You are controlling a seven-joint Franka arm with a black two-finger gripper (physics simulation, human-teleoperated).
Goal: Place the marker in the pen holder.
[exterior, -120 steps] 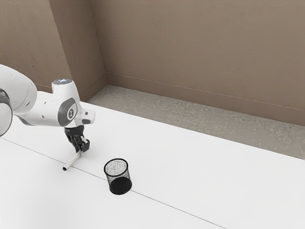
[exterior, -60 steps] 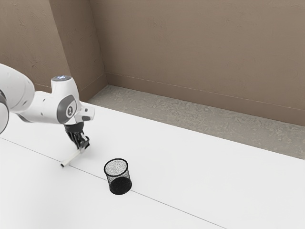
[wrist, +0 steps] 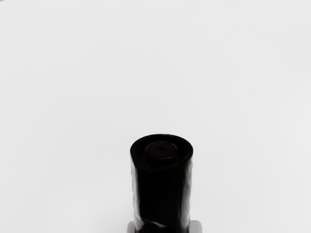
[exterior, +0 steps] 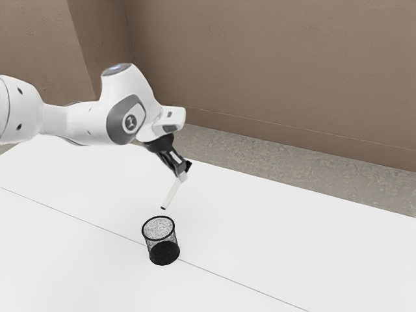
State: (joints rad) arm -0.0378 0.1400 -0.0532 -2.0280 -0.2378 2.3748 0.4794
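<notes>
Bears a round emblem (exterior: 130,122) on the grey cover of the robot arm (exterior: 84,125), too small to read for wording. Carries a bluish-white marking (exterior: 117,68) on the arm's top cap too, equally illegible. Stands upright on the white desk (exterior: 292,247): 1 open-topped, cylindrical pen holder (exterior: 160,239), with black rim, mesh wall and dark base visible through the mesh. Holds 1 marker (exterior: 172,194) pinched between the 2 fingers of the end effector (exterior: 184,174), up off the desk and outside the pen holder. Tilts, pale-bodied, with the dark lower tip (exterior: 163,208) leaning toward the exterior view's left, near the pen holder's rim in that view; cannot tell from this angle whether directly over the opening. Presents a round black end (wrist: 163,194) of the marker close up in the wrist view, with a recessed disc inside a raised ring. Shows a thin dark line (exterior: 253,283) across the desk, then grey floor (exterior: 260,159) and brown wall (exterior: 260,65) beyond.
</notes>
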